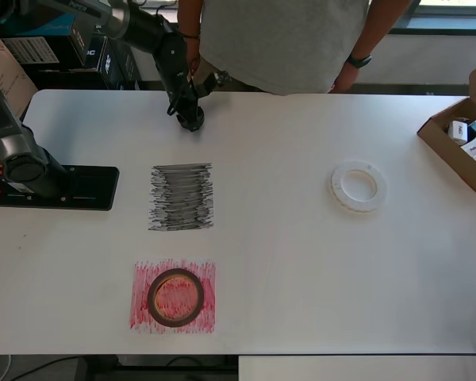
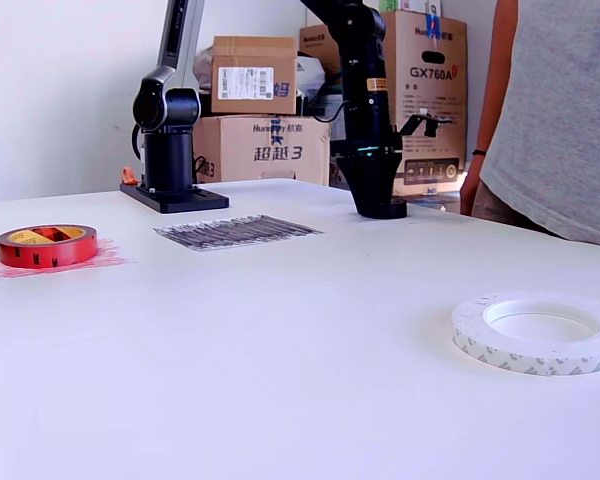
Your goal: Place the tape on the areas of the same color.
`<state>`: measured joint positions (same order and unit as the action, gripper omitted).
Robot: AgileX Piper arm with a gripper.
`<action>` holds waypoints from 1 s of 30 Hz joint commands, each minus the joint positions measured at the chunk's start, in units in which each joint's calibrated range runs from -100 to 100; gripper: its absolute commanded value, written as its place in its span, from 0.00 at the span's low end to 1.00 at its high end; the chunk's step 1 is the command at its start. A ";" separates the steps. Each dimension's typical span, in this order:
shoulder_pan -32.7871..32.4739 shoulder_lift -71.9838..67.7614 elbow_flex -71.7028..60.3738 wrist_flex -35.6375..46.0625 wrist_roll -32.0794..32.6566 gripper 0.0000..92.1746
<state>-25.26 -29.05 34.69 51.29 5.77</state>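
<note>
My gripper (image 1: 191, 119) points straight down at the far side of the table, also in the exterior view (image 2: 381, 205). Its tips are at a small black tape ring (image 2: 382, 210) that rests on the tabletop. Black on black hides whether the jaws clamp it. The red-brown tape ring (image 1: 175, 297) lies on the red scribbled patch (image 1: 140, 317), and shows in the exterior view (image 2: 47, 245). The black-grey scribbled patch (image 1: 182, 197) is bare, nearer the camera than the gripper. The wide translucent-white ring (image 1: 358, 186) lies flat on the plain white tabletop (image 1: 301, 270).
The arm's black base (image 1: 55, 187) is bolted at the overhead view's left. An open cardboard box (image 1: 464, 143) with small packets sits at the right edge. A person in a grey shirt (image 1: 285, 40) stands at the far edge, close to the gripper.
</note>
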 commanded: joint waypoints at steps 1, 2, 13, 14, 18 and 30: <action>0.14 -0.14 0.06 0.43 0.22 0.49; 0.14 -0.14 0.06 0.43 0.14 0.48; 0.22 -0.14 0.06 0.43 0.46 0.01; 0.22 -0.14 0.06 0.43 0.46 0.00; 0.22 0.33 0.06 0.43 0.38 0.00; 4.01 14.36 3.24 3.74 -3.63 0.00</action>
<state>-22.56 -25.20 35.99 52.99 5.09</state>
